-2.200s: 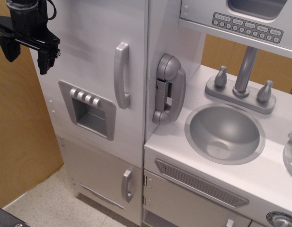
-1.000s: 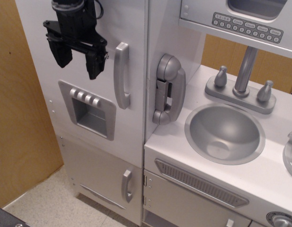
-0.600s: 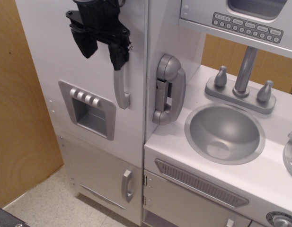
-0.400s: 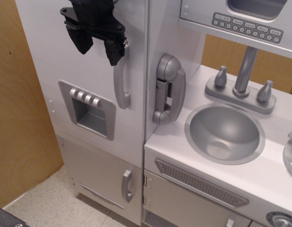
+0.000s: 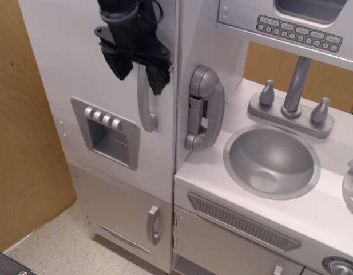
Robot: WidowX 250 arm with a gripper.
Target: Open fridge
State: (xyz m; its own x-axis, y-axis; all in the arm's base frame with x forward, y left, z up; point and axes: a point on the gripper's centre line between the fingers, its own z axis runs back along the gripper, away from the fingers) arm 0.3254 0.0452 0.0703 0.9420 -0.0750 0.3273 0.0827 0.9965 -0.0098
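Note:
The fridge (image 5: 79, 69) is a tall white cabinet at the left, its large door shut. The door has a long curved grey handle (image 5: 146, 112) and a recessed grey dispenser panel (image 5: 107, 132) with several buttons. My black gripper (image 5: 140, 73) hangs in front of the door at the handle's top. It is open, with one finger to the left of the handle and the other finger (image 5: 159, 77) to its right. The handle's upper end is hidden behind the gripper. I cannot tell if the fingers touch the handle.
A smaller door with a short grey handle (image 5: 154, 224) sits below the large door. A grey toy phone (image 5: 202, 107) hangs just right of the fridge. A sink (image 5: 272, 161), a faucet (image 5: 293, 91) and a microwave keypad (image 5: 299, 31) are further right. A wooden panel (image 5: 22, 143) stands at the left.
My gripper moved from the far upper left rightward across the fridge door. It now straddles the top of the long handle. The door has not moved.

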